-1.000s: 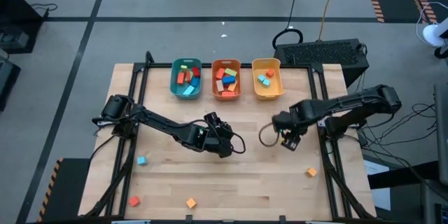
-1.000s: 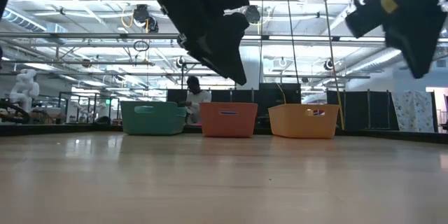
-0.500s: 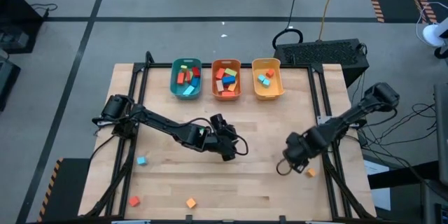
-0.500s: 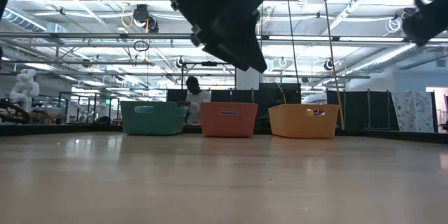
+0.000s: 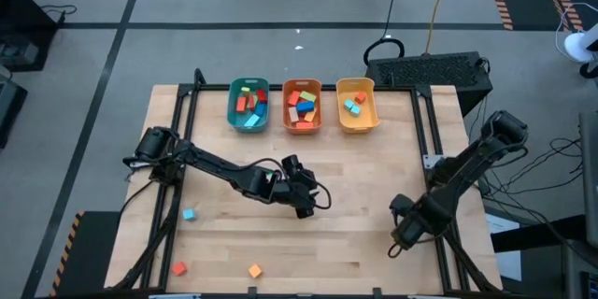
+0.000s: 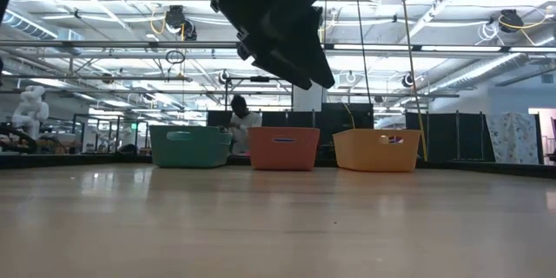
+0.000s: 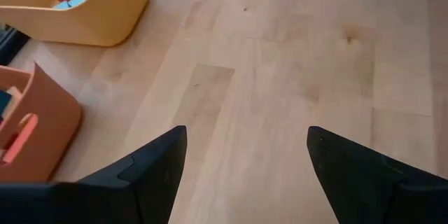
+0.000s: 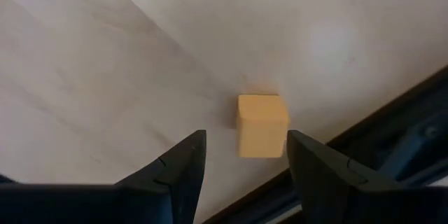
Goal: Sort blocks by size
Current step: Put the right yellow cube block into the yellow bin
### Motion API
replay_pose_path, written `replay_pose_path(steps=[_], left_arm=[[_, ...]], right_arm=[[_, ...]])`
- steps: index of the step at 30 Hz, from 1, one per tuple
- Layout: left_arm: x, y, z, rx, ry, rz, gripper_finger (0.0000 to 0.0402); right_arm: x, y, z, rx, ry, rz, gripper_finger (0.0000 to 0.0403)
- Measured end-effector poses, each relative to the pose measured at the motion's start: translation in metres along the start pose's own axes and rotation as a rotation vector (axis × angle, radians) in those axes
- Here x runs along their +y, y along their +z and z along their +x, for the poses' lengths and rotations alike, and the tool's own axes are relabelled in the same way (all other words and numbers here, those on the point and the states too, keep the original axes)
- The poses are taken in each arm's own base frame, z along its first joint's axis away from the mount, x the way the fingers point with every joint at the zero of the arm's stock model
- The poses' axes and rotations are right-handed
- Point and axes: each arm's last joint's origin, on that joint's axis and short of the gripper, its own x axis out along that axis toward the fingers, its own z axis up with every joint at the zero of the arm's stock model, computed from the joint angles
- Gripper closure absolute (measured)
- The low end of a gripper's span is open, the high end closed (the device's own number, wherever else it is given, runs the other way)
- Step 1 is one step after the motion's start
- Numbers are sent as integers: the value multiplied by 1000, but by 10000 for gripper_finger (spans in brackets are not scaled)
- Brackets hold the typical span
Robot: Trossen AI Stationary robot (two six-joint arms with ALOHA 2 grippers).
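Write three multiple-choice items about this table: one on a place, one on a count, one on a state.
1. Where over the table is the right gripper?
A. At the left edge
B. Near the right edge, by a cube
C. At the middle

2. How many bins stand in the row at the far side?
A. Two
B. Three
C. Four

3. How is the left gripper?
A. Open and empty
B. Shut on a block
C. Shut and empty

Key:
1 B: the high view shows it low by the right rail, and its wrist view shows the cube just ahead of its fingers.
2 B: teal, orange and yellow bins stand side by side.
3 A: its wrist view shows the fingers apart with only bare wood between them.
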Motion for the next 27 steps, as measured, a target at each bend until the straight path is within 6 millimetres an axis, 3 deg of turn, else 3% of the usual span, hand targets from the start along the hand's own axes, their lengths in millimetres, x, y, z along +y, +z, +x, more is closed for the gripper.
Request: replay_pose_path(steps=[11,27], left_arm=[[-8,-3,0,-2,-13,3,104],[-9,-3,0,-6,-15,3,104]], right_arm=[[13,-2,29,47,-105,0,218],[10,-2,31,38,-156,17,235]])
